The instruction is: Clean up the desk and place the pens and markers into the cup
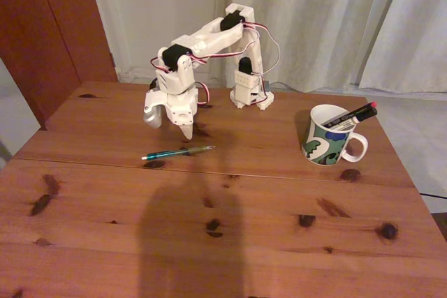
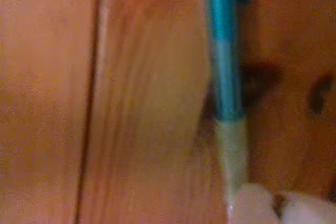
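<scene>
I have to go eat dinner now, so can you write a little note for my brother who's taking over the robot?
Gripper: low over the desk, just behind the teal pen; the jaws are shut, and they hold nothing visible.
Things: teal pen lies flat on the desk near the seam. Cup stands on the right in the fixed view.
Done: white marker and red-tipped black pen stick out of the cup.
Left: grab the teal pen and drop it in the cup.
</scene>
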Motion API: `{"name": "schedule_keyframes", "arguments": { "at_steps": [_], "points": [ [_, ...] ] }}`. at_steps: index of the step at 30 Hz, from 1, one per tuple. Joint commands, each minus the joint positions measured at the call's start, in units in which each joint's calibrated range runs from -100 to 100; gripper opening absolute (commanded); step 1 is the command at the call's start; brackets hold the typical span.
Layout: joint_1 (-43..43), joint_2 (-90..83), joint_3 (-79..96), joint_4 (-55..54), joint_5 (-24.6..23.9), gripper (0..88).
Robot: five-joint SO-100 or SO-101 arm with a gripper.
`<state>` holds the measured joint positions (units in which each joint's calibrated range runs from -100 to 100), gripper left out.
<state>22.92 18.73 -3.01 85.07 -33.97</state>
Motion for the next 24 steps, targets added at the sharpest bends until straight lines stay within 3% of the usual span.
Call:
{"name": "schedule_keyframes", "arguments": {
  "at_steps": [1,10,24],
  "points": [
    [1.25,-0.23,1.84,-5.54,0.50,7.7],
    [0.68,-0.23,8.43,-17.24,0.55,11.5],
    [0.52,-0.15,14.11,-19.56,2.75,11.4]
  ]
}}
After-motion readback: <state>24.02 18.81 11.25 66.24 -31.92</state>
